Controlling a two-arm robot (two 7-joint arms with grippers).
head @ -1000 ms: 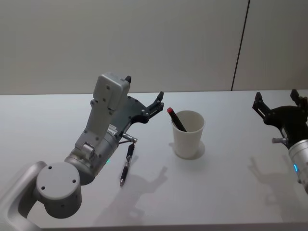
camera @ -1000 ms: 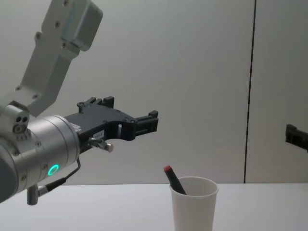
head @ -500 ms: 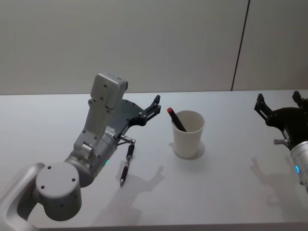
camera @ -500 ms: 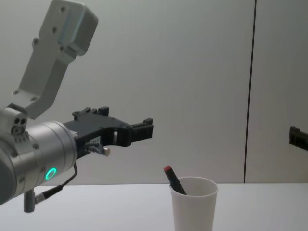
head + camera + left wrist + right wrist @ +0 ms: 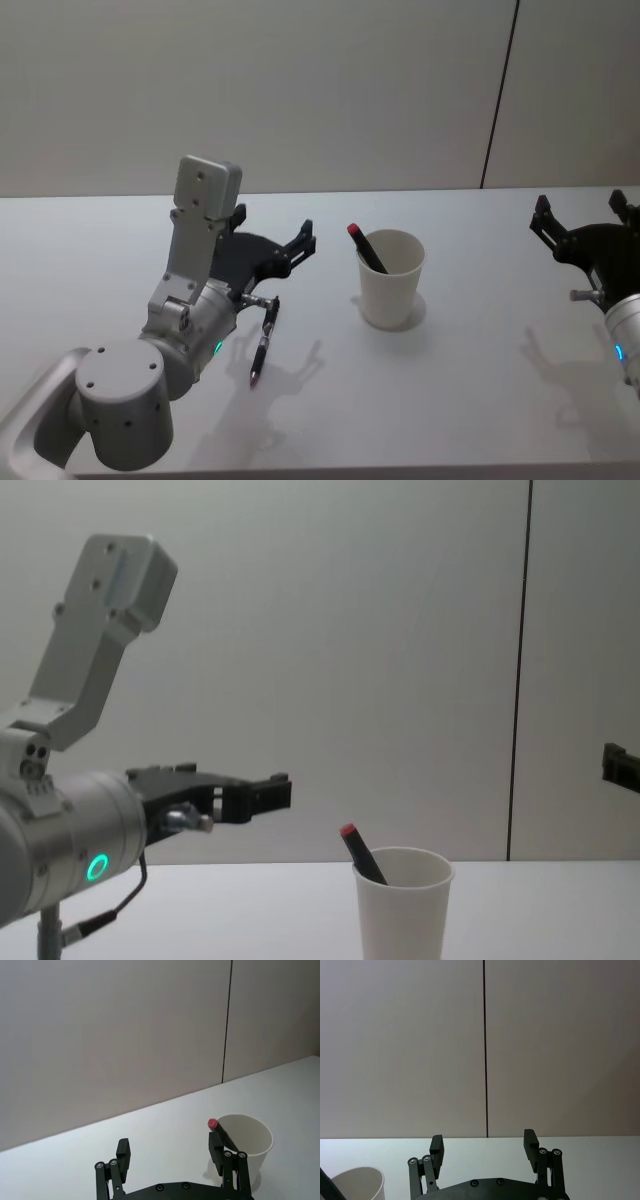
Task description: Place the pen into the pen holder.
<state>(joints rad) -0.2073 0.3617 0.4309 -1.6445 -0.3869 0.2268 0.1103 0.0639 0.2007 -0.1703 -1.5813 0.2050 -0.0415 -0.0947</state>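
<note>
The left claw (image 5: pixel 272 230), fingers apart and empty, hangs near the black pen (image 5: pixel 263 342), which lies flat on the table (image 5: pixel 450 400) left of the paper cup (image 5: pixel 390 285). Closing off-centre could roll the thin pen away, and a wide swing could topple the light cup. The right claw (image 5: pixel 580 215) idles at the far right, fingers apart.

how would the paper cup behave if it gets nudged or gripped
The paper cup looks thin-walled and light, so a nudge would probably slide or tip it. The red-capped pen leaning on its rim likely puts weight to that side, making tipping easier. Its walls would probably dent if squeezed.
</note>
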